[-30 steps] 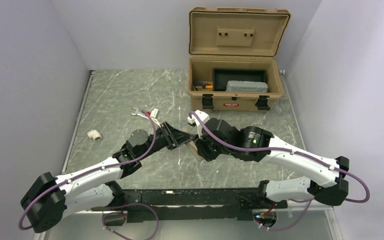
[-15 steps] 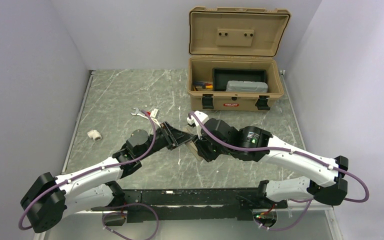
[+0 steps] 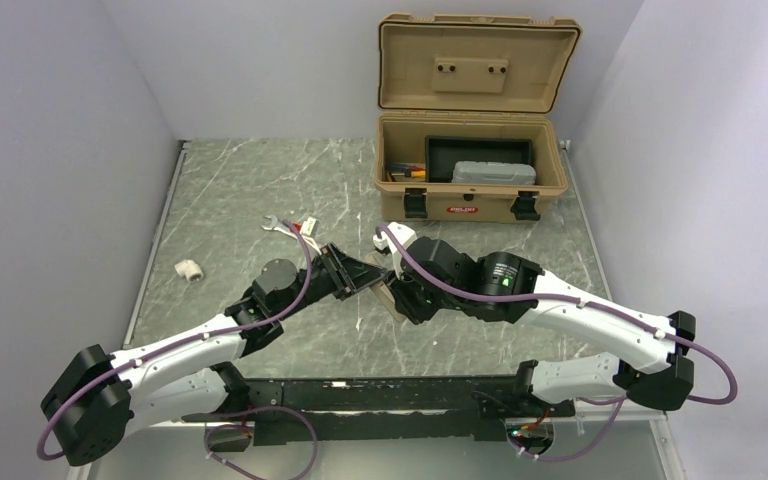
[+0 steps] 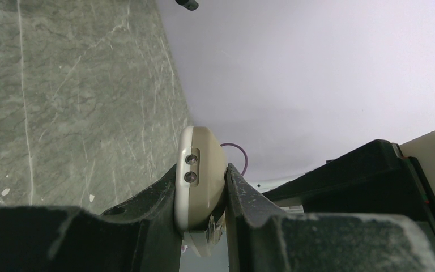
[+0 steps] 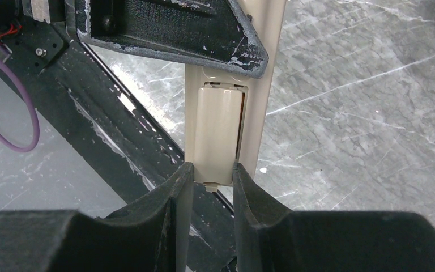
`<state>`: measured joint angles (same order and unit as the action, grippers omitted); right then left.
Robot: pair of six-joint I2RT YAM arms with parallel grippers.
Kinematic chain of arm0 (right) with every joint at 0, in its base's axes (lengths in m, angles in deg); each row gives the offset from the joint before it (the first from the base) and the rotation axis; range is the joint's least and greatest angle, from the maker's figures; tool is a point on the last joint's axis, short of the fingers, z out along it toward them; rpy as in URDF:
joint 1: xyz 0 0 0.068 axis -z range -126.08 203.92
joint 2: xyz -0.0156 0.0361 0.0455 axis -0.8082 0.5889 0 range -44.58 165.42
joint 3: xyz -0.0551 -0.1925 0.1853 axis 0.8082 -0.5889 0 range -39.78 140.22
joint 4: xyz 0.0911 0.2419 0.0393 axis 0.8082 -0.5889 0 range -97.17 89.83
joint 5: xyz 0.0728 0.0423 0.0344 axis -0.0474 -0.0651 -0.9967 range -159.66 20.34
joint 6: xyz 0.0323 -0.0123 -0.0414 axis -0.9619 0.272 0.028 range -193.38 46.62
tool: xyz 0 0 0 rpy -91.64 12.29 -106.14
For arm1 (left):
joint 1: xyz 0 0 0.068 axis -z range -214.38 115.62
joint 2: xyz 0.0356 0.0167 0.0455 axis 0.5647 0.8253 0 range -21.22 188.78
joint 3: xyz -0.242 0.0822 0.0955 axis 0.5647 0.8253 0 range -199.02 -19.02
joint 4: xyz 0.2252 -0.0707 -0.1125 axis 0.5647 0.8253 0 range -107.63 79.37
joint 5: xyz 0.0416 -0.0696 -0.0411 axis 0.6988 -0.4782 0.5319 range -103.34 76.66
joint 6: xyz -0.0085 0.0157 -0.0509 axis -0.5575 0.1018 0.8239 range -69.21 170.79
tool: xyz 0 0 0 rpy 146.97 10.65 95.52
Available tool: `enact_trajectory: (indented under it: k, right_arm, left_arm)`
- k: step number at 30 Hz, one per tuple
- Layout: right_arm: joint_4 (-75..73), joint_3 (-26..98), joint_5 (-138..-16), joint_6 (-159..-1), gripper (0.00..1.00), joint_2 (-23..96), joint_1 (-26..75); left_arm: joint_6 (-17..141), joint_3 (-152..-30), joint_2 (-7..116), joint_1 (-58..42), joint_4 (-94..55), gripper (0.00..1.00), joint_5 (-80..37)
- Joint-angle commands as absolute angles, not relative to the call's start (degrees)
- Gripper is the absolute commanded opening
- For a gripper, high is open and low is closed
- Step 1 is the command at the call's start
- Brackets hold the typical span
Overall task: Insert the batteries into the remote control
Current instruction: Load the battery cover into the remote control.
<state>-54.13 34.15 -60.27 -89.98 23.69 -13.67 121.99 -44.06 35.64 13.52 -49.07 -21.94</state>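
Slim beige plastic remote control (image 5: 259,85), mid-frame: our left gripper (image 4: 202,195) clamps it; our right gripper (image 5: 208,173) pinches its battery cover (image 5: 218,130).

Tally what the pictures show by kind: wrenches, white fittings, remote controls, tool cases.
wrench: 1
white fitting: 1
remote control: 1
tool case: 1
Total: 4

Remote control (image 5: 221,136): plain cream-tan back. Table (image 3: 250,190): grey-green marble with white veins. Toolbox (image 3: 490,205) at 1 o'clock: tan, black latches. Left arm (image 3: 175,350) and right arm (image 3: 600,320): white shells, black joints. Cables (image 5: 36,122): purple. Fitting (image 3: 189,269) at 9 o'clock: white. Wrench (image 3: 276,225) at 10 o'clock: silver. Walls (image 3: 60,150): pale lilac.
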Motion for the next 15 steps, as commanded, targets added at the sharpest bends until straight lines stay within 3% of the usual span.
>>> enact_trajectory:
  k: [1,15]
  right_arm:
    - [-54.62,36.78,-58.17,-90.58,0.22,23.25,-13.72]
    - [-56.41,38.38,-57.37,-90.91,0.22,25.72,-13.7]
  left_arm:
    - [122.74,-45.59,34.23,13.82,-51.11,0.0,-21.35]
    - [122.95,-46.55,34.92,13.81,-50.16,0.0,-21.68]
